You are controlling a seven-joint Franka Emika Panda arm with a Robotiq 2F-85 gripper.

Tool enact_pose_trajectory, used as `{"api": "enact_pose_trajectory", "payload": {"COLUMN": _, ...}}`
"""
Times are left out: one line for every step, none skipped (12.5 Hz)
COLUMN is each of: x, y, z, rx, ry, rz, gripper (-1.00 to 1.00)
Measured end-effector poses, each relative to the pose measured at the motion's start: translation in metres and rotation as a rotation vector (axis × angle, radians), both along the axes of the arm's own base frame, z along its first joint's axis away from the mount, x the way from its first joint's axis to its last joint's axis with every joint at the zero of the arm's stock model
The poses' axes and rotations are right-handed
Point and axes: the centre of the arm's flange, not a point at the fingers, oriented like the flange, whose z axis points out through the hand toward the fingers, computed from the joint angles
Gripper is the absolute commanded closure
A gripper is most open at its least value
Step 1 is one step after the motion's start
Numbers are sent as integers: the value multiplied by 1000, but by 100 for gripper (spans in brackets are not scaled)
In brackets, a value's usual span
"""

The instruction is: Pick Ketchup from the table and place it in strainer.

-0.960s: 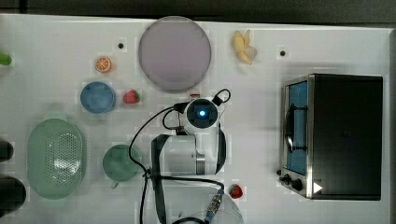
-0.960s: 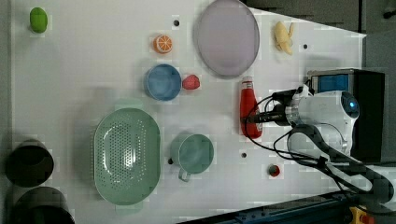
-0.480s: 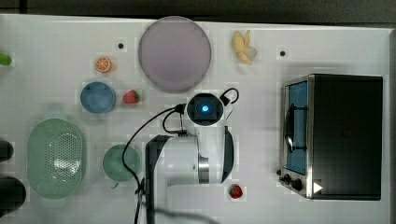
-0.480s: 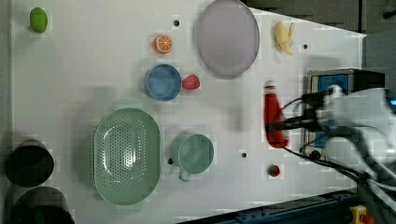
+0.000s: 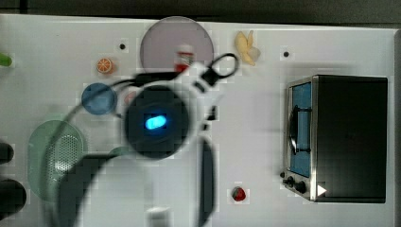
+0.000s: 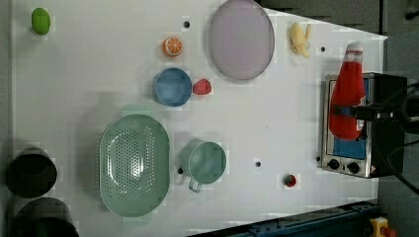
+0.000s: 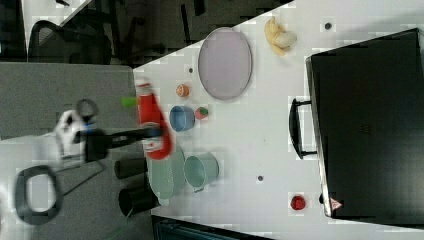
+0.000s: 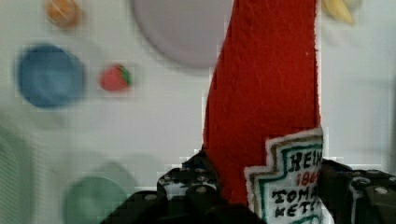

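Observation:
The red Ketchup bottle (image 6: 348, 96) with its white cap hangs high above the table, and my gripper (image 6: 354, 111) is shut on its lower body. In the wrist view the bottle (image 8: 266, 84) stands between the black fingers (image 8: 187, 189), with its white label showing. In the right view the Ketchup (image 7: 153, 125) is held over the table's edge, beside the strainer (image 7: 167, 176). The mint-green oval strainer (image 6: 134, 165) lies with nothing in it at the left view's lower left. In the top view my arm covers part of the strainer (image 5: 52, 158), and the bottle's cap (image 5: 185, 53) peeks out.
A toaster oven (image 6: 365, 123) stands at the left view's right. A grey plate (image 6: 241, 38), blue bowl (image 6: 171, 87), strawberry (image 6: 201, 87), orange (image 6: 172, 46), banana (image 6: 299, 38) and lime (image 6: 40, 20) lie further back. A green cup (image 6: 206, 162) sits beside the strainer, with two black cylinders (image 6: 30, 173) at the corner.
The gripper has lifted the Ketchup off the table and carried it high. The arm looms much larger in the top view, and the bottle now appears in front of the oven in the left view.

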Motion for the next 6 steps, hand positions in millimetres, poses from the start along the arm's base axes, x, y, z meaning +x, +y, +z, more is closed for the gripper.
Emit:
{"api": "enact_pose_trajectory", "payload": {"x": -3, "y": 31, "z": 10, "rx": -1, "ry": -24, "rz": -7, "gripper": -24}}
{"api": "enact_pose_trajectory", "payload": {"x": -6, "y": 67, "z": 9, "rx": -3, "ry": -27, "rz": -16, "gripper": -24}}
{"api": "enact_pose_trajectory", "payload": {"x": -13, "y": 106, "z": -3, "rx": -2, "ry": -8, "rz": -21, "gripper": -24}}
{"api": "enact_pose_trajectory", "payload": {"x": -22, "y": 147, "z": -23, "rx": 2, "ry": 27, "rz": -22, "gripper": -24}}
{"api": "enact_pose_trajectory", "payload": {"x": -35, "y": 186, "z": -46, "rx": 0, "ry": 71, "rz": -9, "gripper": -24}}
{"api": "enact_pose_trajectory", "payload": {"x": -48, "y": 224, "z": -68, "rx": 11, "ry": 98, "rz": 0, "gripper": -24}}
